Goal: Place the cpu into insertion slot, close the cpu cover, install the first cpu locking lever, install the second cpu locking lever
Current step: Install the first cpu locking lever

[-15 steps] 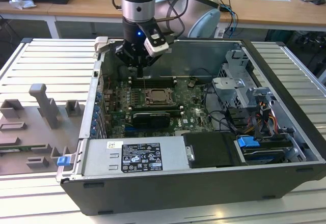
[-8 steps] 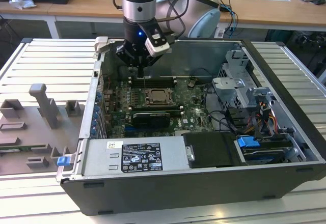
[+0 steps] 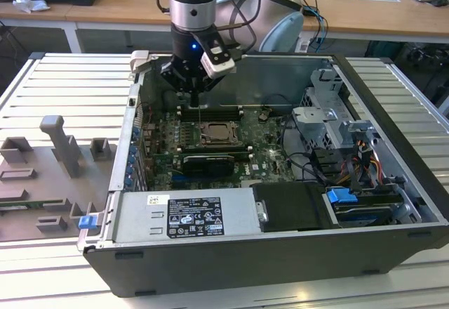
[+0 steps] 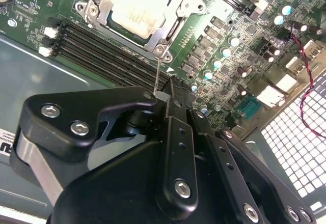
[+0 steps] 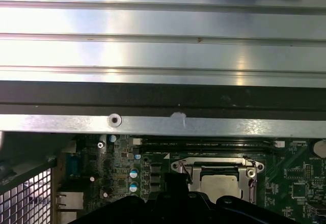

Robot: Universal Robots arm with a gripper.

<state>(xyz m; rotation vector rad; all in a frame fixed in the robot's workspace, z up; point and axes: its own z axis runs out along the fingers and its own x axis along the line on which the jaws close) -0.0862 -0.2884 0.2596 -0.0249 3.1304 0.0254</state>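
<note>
In the exterior view, a grey fixture tray (image 3: 49, 175) lies at the left, beside the open computer case (image 3: 393, 147). The gripper (image 3: 195, 100) hangs above the motherboard (image 3: 266, 156). In the second wrist view its fingers (image 4: 175, 132) are pressed together on a thin locking lever (image 4: 158, 76). The cpu (image 4: 138, 8), pale silver, sits in the insertion slot (image 4: 97, 5) beneath the closed cpu cover (image 4: 172, 28).

Cpu (image 4: 136, 11) in insertion slot (image 4: 97, 10), under cpu cover (image 4: 168, 30); tool (image 3: 194, 98) above.
</note>
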